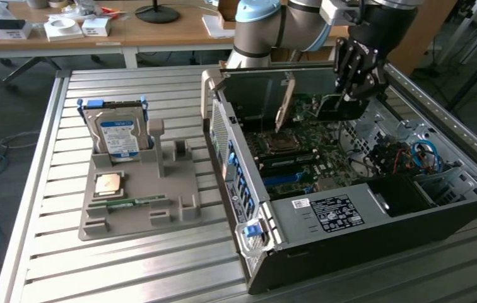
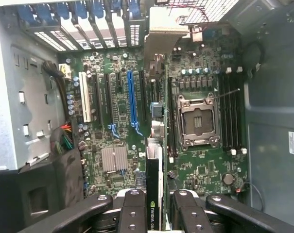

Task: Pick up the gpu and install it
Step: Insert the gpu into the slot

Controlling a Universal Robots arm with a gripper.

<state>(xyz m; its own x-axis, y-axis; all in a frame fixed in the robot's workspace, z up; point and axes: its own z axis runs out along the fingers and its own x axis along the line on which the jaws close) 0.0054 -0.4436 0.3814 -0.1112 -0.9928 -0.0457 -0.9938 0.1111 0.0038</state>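
Gripper [image 2: 159,208] clenched on the gpu [image 2: 154,160], held edge-on above the motherboard [image 2: 112,121]. Installation step in hand; card judged unseated. Seating calls for its edge square over an expansion slot [image 2: 132,99], bracket [image 2: 162,39] toward the motherboard's far edge.

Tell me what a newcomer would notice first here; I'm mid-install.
First comes the open computer case on the exterior view's right, with its green motherboard laid bare. The tool hangs over it, closed on the gpu, which is held on edge over the board. On the exterior view's left, a grey holder carries a hard drive standing upright.
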